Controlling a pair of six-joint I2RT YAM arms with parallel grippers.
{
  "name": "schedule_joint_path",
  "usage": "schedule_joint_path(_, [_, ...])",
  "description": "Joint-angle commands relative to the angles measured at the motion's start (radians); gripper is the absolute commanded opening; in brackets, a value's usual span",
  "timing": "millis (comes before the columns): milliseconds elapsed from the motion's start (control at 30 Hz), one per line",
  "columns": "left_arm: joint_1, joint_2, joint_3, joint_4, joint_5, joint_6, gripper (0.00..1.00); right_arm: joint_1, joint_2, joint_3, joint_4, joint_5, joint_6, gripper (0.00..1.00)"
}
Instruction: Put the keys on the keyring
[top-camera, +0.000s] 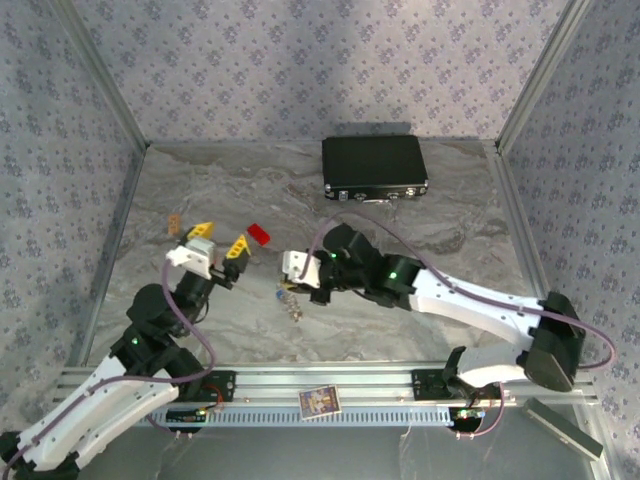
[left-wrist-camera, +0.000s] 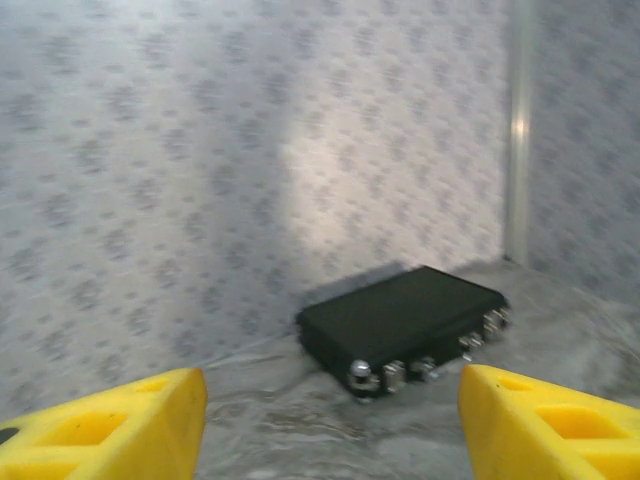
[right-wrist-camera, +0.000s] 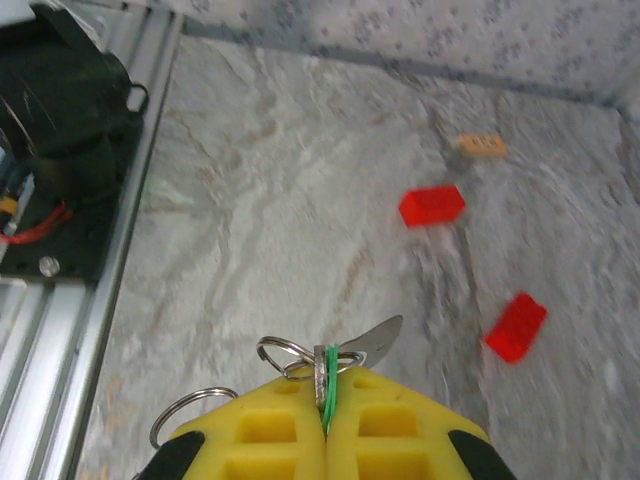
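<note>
1. We see the green key (right-wrist-camera: 331, 382) edge-on, pinched between the closed yellow fingertips (right-wrist-camera: 400, 420) of the right claw (right-wrist-camera: 326, 410). A silver blade pokes out ahead of the tips, towards the right.
2. The keyring (right-wrist-camera: 283, 352), a small silver ring, sits right at those same tips, touching the metal just left of the key. We cannot tell whether the key is threaded on it. A second ring (right-wrist-camera: 186, 415) hangs beside the claw's left finger.
3. From above, the right claw (top-camera: 296, 268) is well above the marbled surface (top-camera: 420, 250). A tiny metal cluster (top-camera: 290, 302) lies just on its near side, too small for us to read.
4. Ahead of the right claw lie two red blocks (right-wrist-camera: 432, 205) (right-wrist-camera: 516, 326), both apart from it. A small tan piece (right-wrist-camera: 482, 145) lies farther ahead.
5. The left claw (left-wrist-camera: 330, 440) stands wide, with nothing between its yellow fingers (left-wrist-camera: 100, 430).
6. Well ahead of the left claw, the black case (left-wrist-camera: 400, 325) lies flat against the back wall.
</note>
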Motion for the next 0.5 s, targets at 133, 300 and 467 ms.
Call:
schedule_joint_path(133, [0.086, -0.067, 0.014, -0.1, -0.14, -0.138, 0.67, 0.02, 0.132, 0.045, 0.192, -0.093, 0.124, 0.0])
schedule_joint_path(300, [0.117, -0.069, -0.022, -0.077, -0.176, -0.16, 0.68, -0.035, 0.16, 0.003, 0.084, -0.036, 0.086, 0.0])
schedule_joint_path(467, [0.142, -0.055, -0.047, -0.065, -0.159, -0.181, 0.68, -0.097, 0.136, -0.043, -0.076, 0.028, 0.008, 0.0])
